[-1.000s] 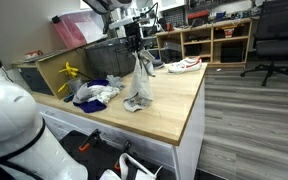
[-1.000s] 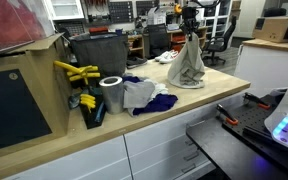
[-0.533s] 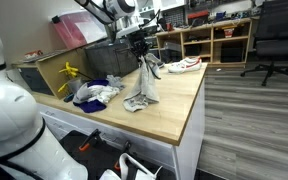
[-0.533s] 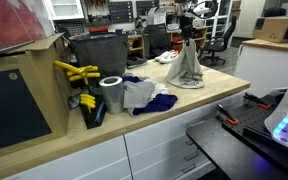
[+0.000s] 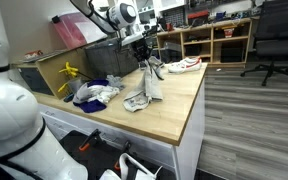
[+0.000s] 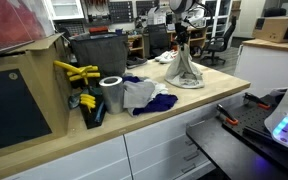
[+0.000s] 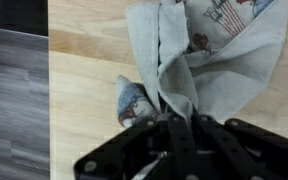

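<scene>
In an exterior view, the gripper (image 5: 142,52) hangs above the table (image 5: 179,115), its jaws clamped on the top of the cloth (image 5: 144,88). The cloth's lower end rests mid-table.

In an exterior view, the cloth (image 6: 184,70) drapes as a cone at the table's far end.

In the wrist view, the jaws stand narrow, pinching a bunched fold. The pinch appears thin, so any lift is best kept vertical and slow to prevent slip.

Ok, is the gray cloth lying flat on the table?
No, the gripper pinches the top of the gray cloth and holds it up, only its lower end resting on the table.
</scene>
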`<state>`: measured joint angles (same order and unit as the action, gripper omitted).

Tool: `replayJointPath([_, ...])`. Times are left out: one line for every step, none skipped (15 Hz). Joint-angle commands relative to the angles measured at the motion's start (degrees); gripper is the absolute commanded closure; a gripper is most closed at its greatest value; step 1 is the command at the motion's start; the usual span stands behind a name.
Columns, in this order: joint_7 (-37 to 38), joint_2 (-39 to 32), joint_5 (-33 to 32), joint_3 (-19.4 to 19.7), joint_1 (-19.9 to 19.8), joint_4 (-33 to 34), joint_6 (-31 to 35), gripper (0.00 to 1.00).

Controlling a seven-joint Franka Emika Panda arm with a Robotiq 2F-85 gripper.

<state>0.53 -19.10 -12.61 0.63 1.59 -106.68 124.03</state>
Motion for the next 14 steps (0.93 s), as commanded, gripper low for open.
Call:
replayJointPath([2.1,-1.8,-3.4,0.6,1.5,1.6,2.5,0.98])
replayJointPath([2.2,-2.2,-4.1,0.7,1.8,1.8,3.0,0.98])
replayJointPath([2.3,-2.5,-5.0,0.8,2.0,2.1,3.4,0.98])
replayJointPath([2.8,-3.1,-5.9,0.9,2.3,2.5,3.8,0.98])
replayJointPath([3.1,-3.6,-6.9,1.1,2.5,2.9,4.0,0.98])
replayJointPath([3.5,-4.2,-8.0,1.4,2.8,3.3,4.3,0.98])
replayJointPath([4.1,-4.8,-9.3,1.7,3.1,3.9,4.4,0.98])
replayJointPath([4.3,-5.4,-10.5,2.0,3.4,4.4,4.4,0.98])
replayJointPath([4.7,-6.1,-11.4,2.3,3.5,4.9,4.5,0.98])
replayJointPath([5.3,-6.7,-12.5,2.6,3.7,5.4,4.4,0.98])
replayJointPath([5.5,-7.3,-13.1,2.8,3.9,5.9,4.5,0.98])
replayJointPath([6.1,-7.6,-13.5,3.0,4.0,6.1,4.5,0.98])
replayJointPath([6.5,-7.9,-13.7,3.2,4.1,6.2,4.6,0.67])
replayJointPath([6.6,-8.1,-13.6,3.3,4.1,6.3,4.7,0.66])
